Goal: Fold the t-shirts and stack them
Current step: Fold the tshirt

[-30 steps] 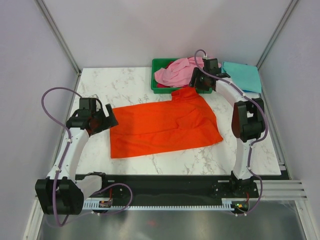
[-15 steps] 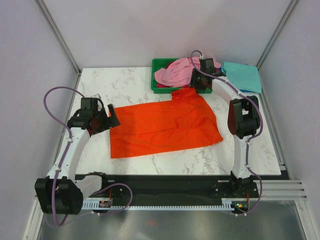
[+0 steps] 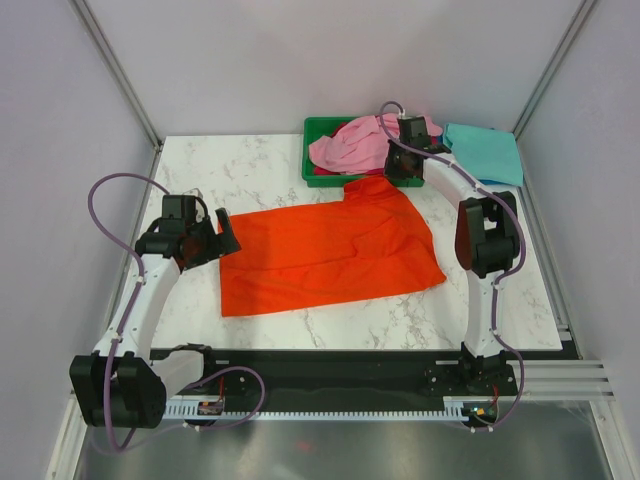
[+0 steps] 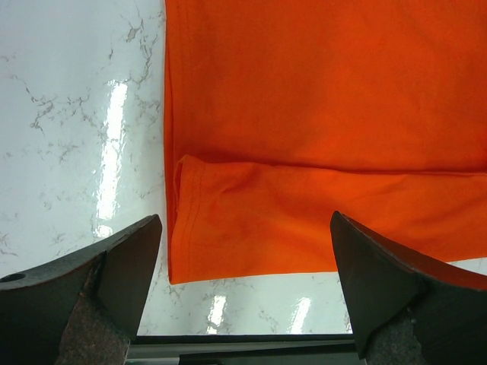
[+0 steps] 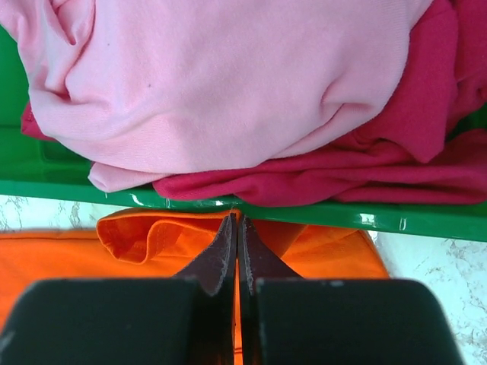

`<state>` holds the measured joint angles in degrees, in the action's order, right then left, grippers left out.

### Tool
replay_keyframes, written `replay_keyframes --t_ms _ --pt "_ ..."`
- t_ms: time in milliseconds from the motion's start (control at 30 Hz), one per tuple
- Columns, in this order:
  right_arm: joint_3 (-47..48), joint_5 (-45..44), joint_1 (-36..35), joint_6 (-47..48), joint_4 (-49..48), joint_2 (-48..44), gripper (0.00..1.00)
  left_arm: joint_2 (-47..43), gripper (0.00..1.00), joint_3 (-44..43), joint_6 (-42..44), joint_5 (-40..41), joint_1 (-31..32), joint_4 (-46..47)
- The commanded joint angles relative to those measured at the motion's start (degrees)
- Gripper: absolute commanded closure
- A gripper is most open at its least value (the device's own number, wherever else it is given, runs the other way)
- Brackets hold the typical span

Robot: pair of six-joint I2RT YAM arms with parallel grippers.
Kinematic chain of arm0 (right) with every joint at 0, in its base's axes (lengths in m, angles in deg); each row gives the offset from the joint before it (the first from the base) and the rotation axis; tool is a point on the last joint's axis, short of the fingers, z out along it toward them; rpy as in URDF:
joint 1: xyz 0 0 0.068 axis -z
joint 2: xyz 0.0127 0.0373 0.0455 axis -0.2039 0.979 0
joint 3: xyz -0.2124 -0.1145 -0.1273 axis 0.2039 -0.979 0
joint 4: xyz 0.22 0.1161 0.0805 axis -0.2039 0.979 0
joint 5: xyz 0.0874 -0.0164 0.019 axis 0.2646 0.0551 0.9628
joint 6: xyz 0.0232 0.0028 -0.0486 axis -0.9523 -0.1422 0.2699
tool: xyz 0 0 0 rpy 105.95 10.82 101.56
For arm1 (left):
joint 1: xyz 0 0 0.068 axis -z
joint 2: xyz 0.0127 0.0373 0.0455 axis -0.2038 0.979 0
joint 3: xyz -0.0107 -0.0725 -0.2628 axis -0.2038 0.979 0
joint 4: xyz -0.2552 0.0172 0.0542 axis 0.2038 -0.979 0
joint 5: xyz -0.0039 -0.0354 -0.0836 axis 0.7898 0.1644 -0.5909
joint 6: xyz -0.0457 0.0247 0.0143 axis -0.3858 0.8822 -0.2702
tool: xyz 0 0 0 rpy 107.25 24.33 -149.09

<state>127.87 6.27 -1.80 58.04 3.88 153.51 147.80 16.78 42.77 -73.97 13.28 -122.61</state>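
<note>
A bright orange t-shirt (image 3: 330, 255) lies spread flat across the middle of the marble table. My right gripper (image 3: 393, 178) is at its far edge, just in front of the green tray, and is shut on a fold of that orange cloth (image 5: 137, 236); the right gripper (image 5: 236, 219) has its fingertips pressed together. My left gripper (image 3: 225, 235) hovers over the shirt's left hem, open wide; in the left wrist view the left gripper (image 4: 245, 220) has nothing between its fingers and the orange t-shirt (image 4: 319, 114) lies below. A light pink t-shirt (image 3: 350, 148) and a magenta t-shirt (image 5: 365, 182) sit crumpled in the tray. A teal t-shirt (image 3: 485, 153) lies folded at the back right.
The green tray (image 3: 315, 128) stands at the back centre, and its front rim (image 5: 342, 214) is directly ahead of the right fingertips. Grey walls enclose the table on three sides. Bare marble (image 3: 230, 165) shows at the back left and along the front.
My right gripper has closed its jaws on the orange shirt's far edge after edging toward the tray. The left gripper shifted slightly and stays open.
</note>
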Motion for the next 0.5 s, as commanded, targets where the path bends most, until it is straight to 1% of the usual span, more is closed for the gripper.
replay_keyframes --t_ms 0,100,200,233,300,333,367,433,467 --pt "-0.9 0.3 -0.3 0.5 -0.6 -3.5 1.00 0.4 0.00 -0.4 2.4 0.3 0.2 2.2" --pt "-3.5 0.5 -0.8 0.8 -0.8 -6.9 1.00 2.9 0.00 -2.2 2.0 2.6 0.0 2.0" --pt "-7.9 0.8 -1.1 0.6 -1.7 -10.2 1.00 8.2 0.00 -6.4 -0.5 2.5 -1.2 1.3" --pt "-10.9 1.8 -1.0 -0.3 -3.0 -10.9 1.00 10.5 0.03 -7.7 -0.8 2.0 -1.4 1.5" --pt "-13.8 3.6 -0.9 -1.0 -5.1 -13.0 1.00 17.8 0.08 -11.9 -1.4 2.1 -4.1 1.2" --pt "-15.9 4.8 -1.0 -1.5 -6.3 -13.7 1.00 20.2 0.12 -13.4 -1.7 1.3 -5.0 1.0" --pt "-16.6 6.0 -1.1 -1.6 -6.7 -14.0 1.00 24.4 0.13 -15.8 -2.7 0.4 -6.3 1.3" --pt "-18.5 6.6 -1.4 -1.5 -7.2 -14.9 1.00 28.0 0.19 -18.5 -3.4 -0.9 -7.1 1.3" --pt "-19.0 7.3 -1.6 -1.5 -7.4 -15.3 1.00 29.8 0.19 -21.0 -3.7 -0.9 -7.2 2.0"
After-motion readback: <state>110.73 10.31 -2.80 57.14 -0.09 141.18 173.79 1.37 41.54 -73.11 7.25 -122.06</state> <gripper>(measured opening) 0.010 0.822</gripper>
